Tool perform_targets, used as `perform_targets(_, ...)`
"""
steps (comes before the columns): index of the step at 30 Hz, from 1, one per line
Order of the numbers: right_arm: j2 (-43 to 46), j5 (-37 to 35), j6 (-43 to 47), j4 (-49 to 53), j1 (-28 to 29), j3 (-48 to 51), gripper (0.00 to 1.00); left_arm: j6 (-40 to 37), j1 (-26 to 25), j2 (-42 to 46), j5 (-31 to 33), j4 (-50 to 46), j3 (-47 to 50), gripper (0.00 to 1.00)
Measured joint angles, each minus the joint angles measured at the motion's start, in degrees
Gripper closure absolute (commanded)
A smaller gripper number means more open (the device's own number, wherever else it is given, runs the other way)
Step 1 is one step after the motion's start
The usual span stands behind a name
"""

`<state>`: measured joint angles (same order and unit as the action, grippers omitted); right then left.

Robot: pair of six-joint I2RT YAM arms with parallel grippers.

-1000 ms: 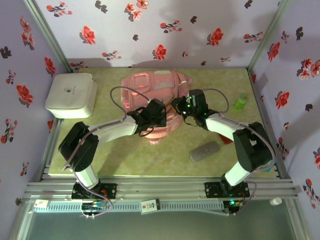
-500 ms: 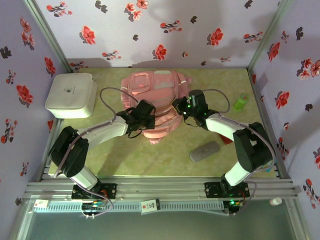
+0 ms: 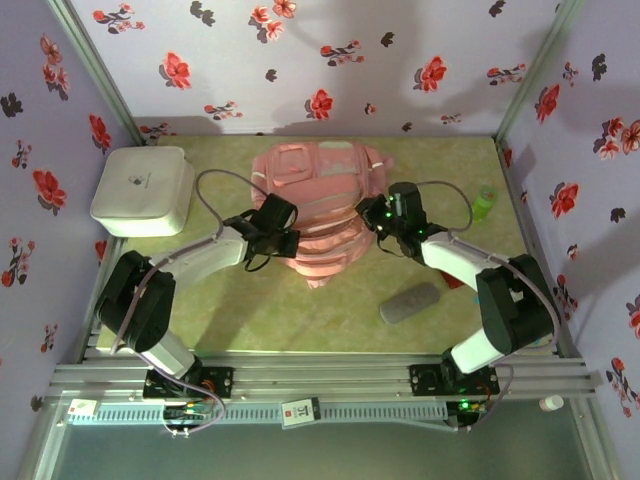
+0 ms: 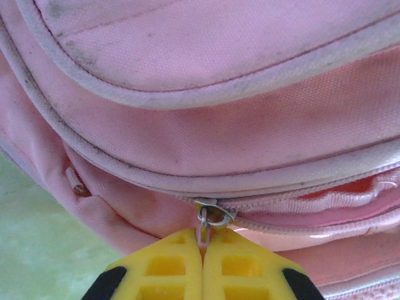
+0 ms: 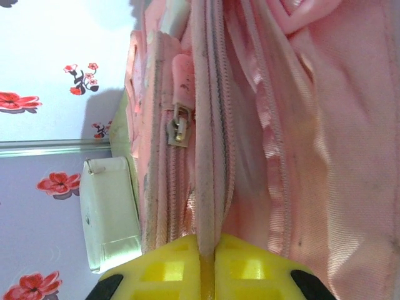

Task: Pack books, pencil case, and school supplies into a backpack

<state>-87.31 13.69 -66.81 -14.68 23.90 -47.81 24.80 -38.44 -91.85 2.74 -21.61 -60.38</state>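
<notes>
With the backpack (image 3: 315,210) lying at the middle of the table (image 3: 250,310), the left claw (image 4: 202,240) is pinched shut on its zipper pull (image 4: 206,220), apparently to run the zip, while the right claw (image 5: 206,247) clamps the seam (image 5: 206,200) beside the opening as a brace, the pencil case (image 3: 410,302) lying near.

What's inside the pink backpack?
Through the partly open zipper of the backpack, just a reddish sliver shows. Pink fabric covers everything deeper, so whatever is packed inside can't be seen.
</notes>
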Motion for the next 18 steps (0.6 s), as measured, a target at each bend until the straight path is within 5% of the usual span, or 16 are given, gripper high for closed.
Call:
perform_targets(12, 0.3, 0.6, -6.0, -8.3, 1.0, 4.9, 0.45, -1.2, -5.2, -1.6, -6.1, 0.3, -5.9, 1.00)
perform_targets(18, -1.1, 0.4, -9.6, -13.6, 3.7, 5.7, 0.45, -1.2, -8.2, -4.5, -7.8, 1.4, -8.2, 1.00)
